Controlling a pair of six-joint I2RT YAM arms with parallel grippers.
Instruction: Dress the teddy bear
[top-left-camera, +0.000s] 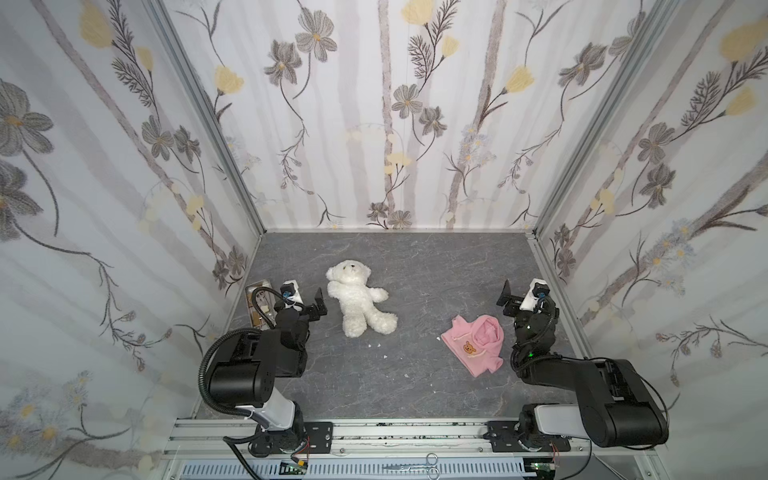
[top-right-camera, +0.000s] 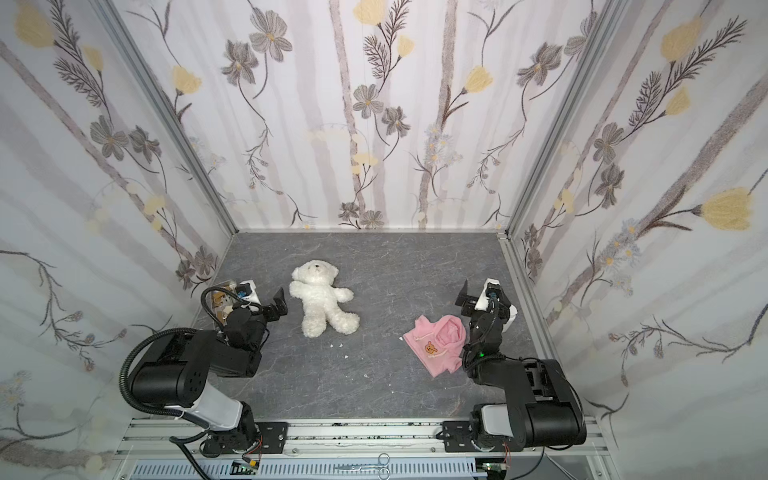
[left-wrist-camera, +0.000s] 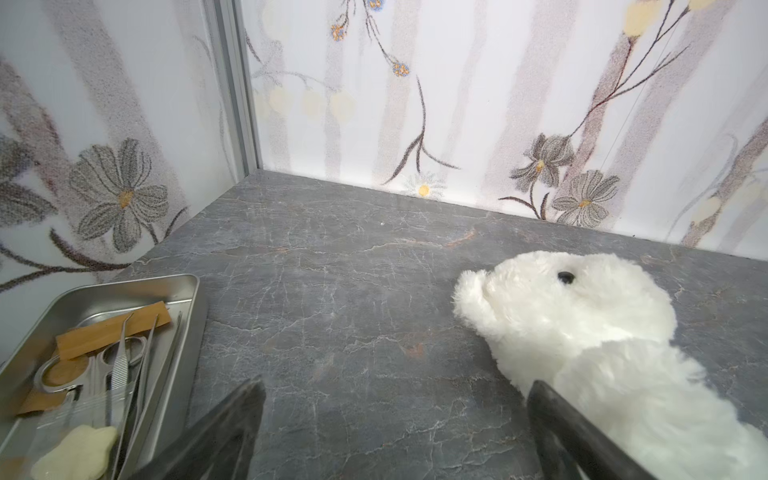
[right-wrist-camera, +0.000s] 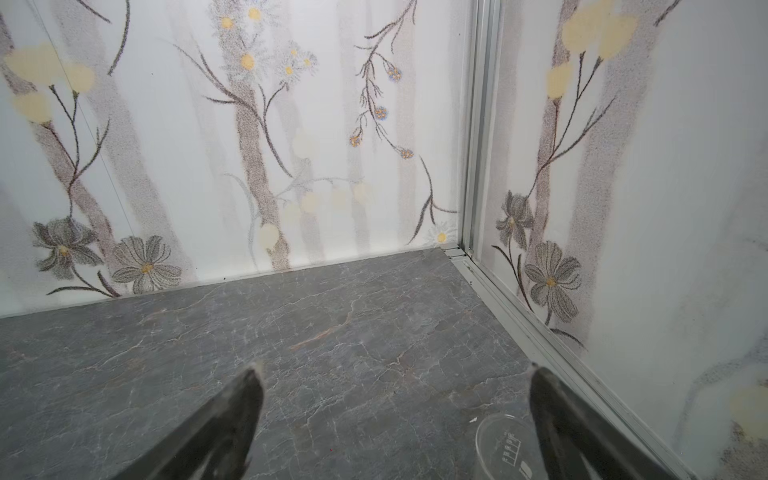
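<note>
The teddy bear (top-left-camera: 360, 299) is laid face-up on the grey worktop (top-left-camera: 424, 282), left of centre, with its head toward the back wall. The pink hoodie (top-left-camera: 473, 345) is laid flat well apart from it, near the right arm. Nothing is held — the left fingers (left-wrist-camera: 243, 411) are spread wide just beside the bear, and the right fingers (right-wrist-camera: 239, 407) are spread over bare worktop. The hoodie should probably be fetched first. It is best pinched at the hem so the opening can be held wide, while the bear is steadied by its body — not squeezed at the head.
</note>
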